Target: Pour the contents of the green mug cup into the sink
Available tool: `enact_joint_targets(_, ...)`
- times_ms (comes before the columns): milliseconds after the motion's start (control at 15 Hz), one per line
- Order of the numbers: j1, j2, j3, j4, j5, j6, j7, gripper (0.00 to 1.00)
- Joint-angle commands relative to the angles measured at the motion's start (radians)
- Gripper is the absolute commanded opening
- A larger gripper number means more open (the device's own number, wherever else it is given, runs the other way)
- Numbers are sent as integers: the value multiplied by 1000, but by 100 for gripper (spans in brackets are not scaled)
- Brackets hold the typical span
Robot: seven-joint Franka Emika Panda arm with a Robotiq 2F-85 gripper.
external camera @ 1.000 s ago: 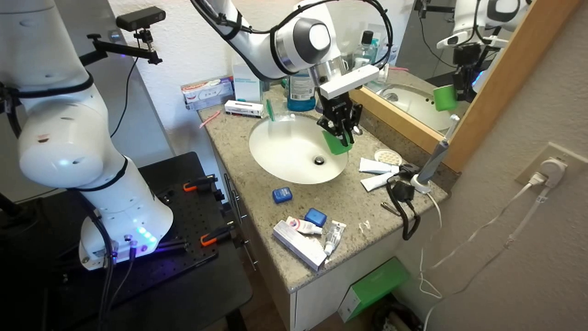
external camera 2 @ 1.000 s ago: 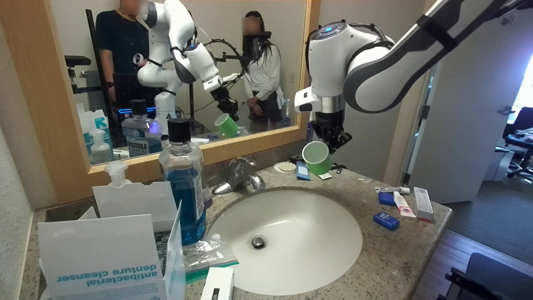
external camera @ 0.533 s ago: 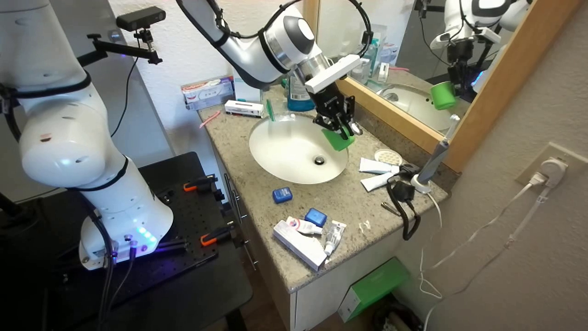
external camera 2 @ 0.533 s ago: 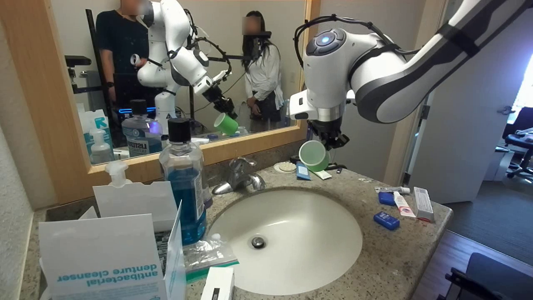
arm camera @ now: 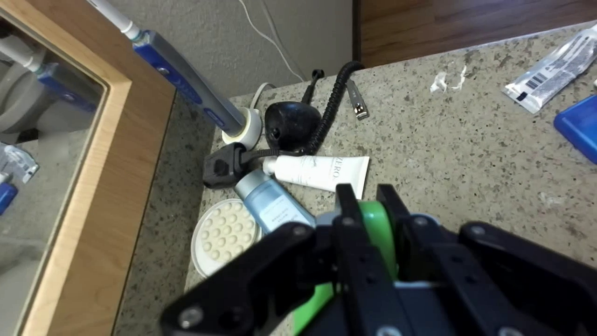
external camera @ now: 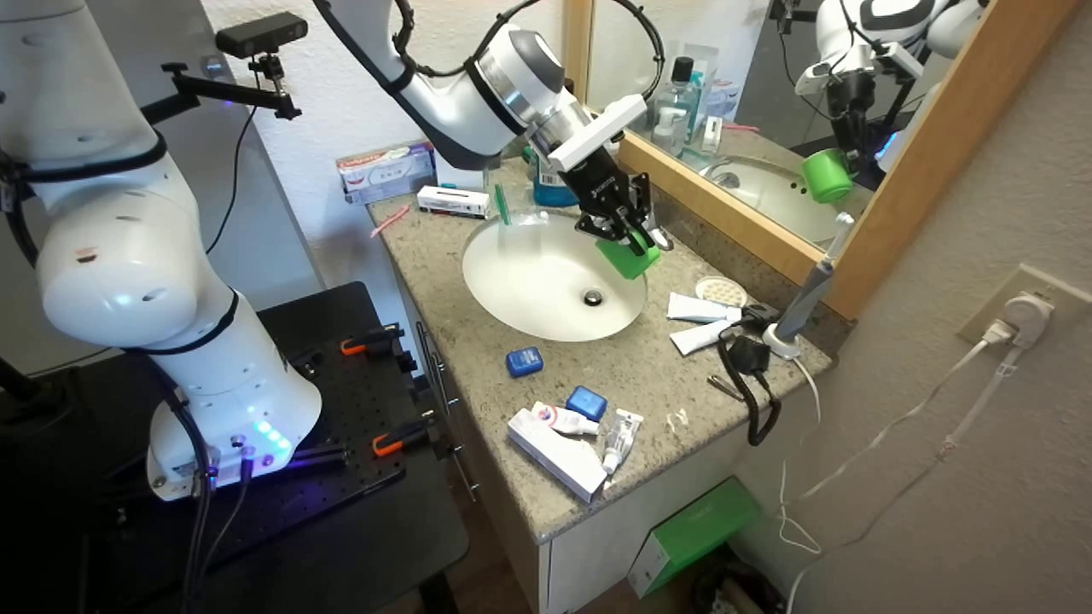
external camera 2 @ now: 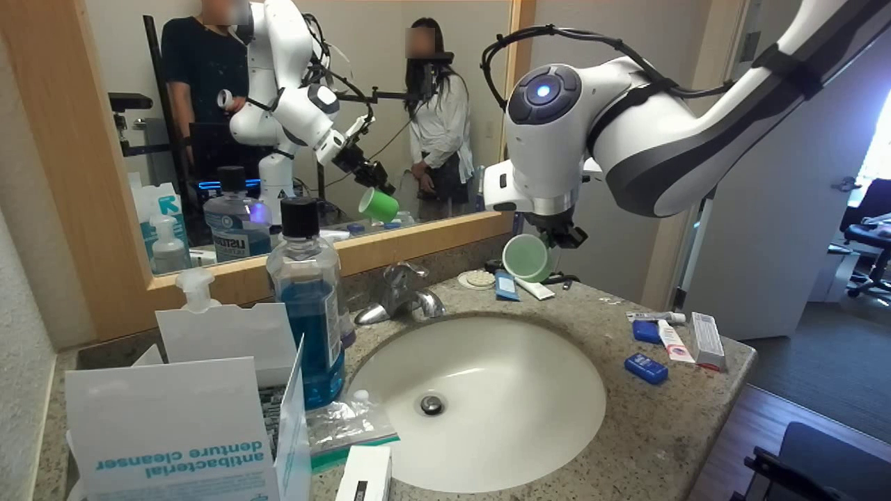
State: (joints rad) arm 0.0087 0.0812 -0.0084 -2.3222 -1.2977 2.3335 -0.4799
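The green mug cup (external camera: 624,261) is in my gripper (external camera: 641,246), held in the air by the sink's rim on the faucet side. In an exterior view the mug (external camera 2: 527,258) is tilted sideways, its round mouth and pale inside turned toward that camera. I see no liquid in it or falling from it. In the wrist view my gripper (arm camera: 366,190) has its black fingers closed around the green handle (arm camera: 378,228); the mug's body is mostly hidden behind the fingers. The white oval sink (external camera: 520,277) also shows in an exterior view (external camera 2: 515,424), with its drain visible.
The chrome faucet (external camera 2: 404,296) and blue mouthwash bottle (external camera 2: 310,334) stand behind the sink. A wood-framed mirror (external camera 2: 424,243) rises close to the arm. Tubes (external camera: 701,307) and an electric toothbrush (external camera: 806,294) lie and stand nearby. An open white box (external camera 2: 174,417) is on the counter.
My wrist has leaned over, its upper part swinging away while the mug stays near the same place. The mug has tipped further, its mouth turning more squarely toward an exterior camera.
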Motion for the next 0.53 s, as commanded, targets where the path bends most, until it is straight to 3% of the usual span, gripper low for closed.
enact_joint_targets(0, 6, -45, 14, -36, -37, -37, 37, 8)
enact_joint_targets(467, 17, -48, 29, -46, -172, -86, 171, 8)
